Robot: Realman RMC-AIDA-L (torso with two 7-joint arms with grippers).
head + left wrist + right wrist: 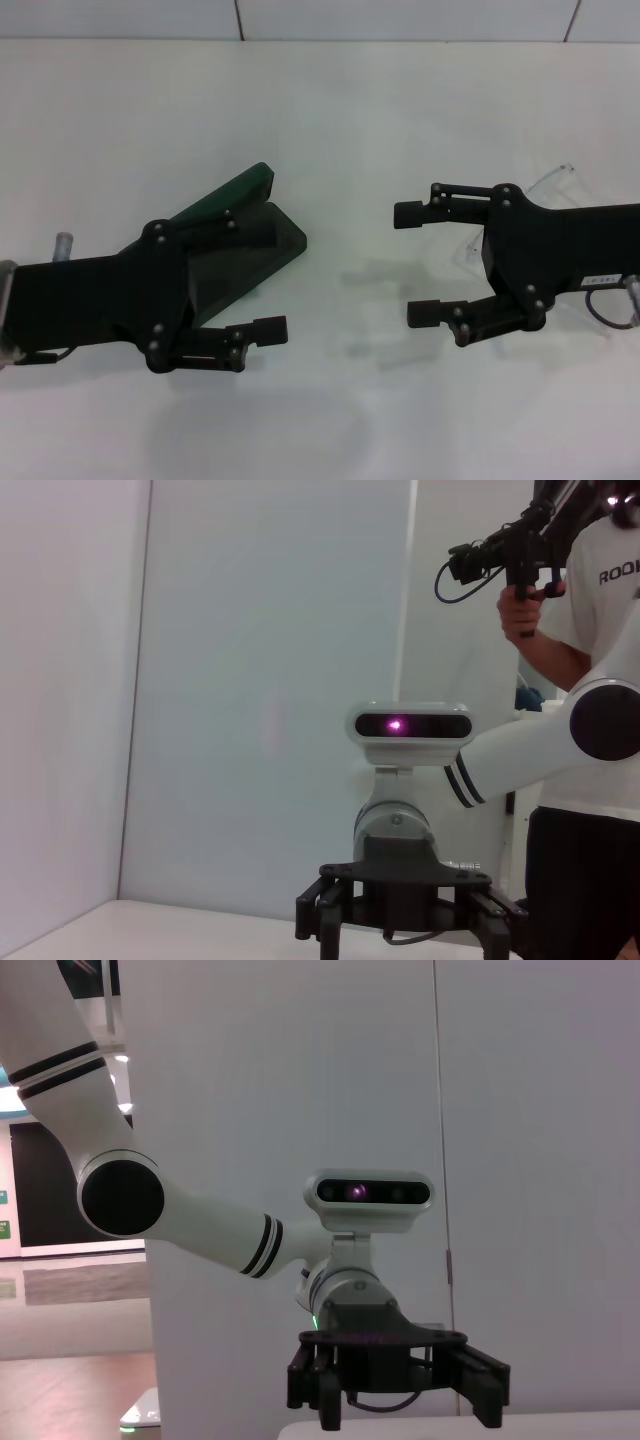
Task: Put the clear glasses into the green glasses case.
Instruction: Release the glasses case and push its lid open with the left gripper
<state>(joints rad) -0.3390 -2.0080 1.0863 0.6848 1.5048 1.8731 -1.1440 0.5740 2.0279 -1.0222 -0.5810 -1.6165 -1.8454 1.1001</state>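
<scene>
Presently on the white table (330, 110), itemised:

Green glasses case (250, 225): left of centre, lid raised and standing open, partly covered by the left arm. Hard shell; likely rigid and stable.

Clear glasses (548, 185): right side, mostly hidden beneath the right arm, one transparent temple showing at the far edge and a pale trace near the wrist. Probably light, slick and somewhat springy; thin temples look fragile. Best taken at the bridge or front frame, by my judgement, with gentle pressure.

Left gripper (265, 280): spread wide, holding nothing, poised over the case's near right corner.

Right gripper (415, 265): spread wide, holding nothing, at centre-right, fingertips pointing left, glasses behind them.

Status: glasses not yet grasped.
</scene>
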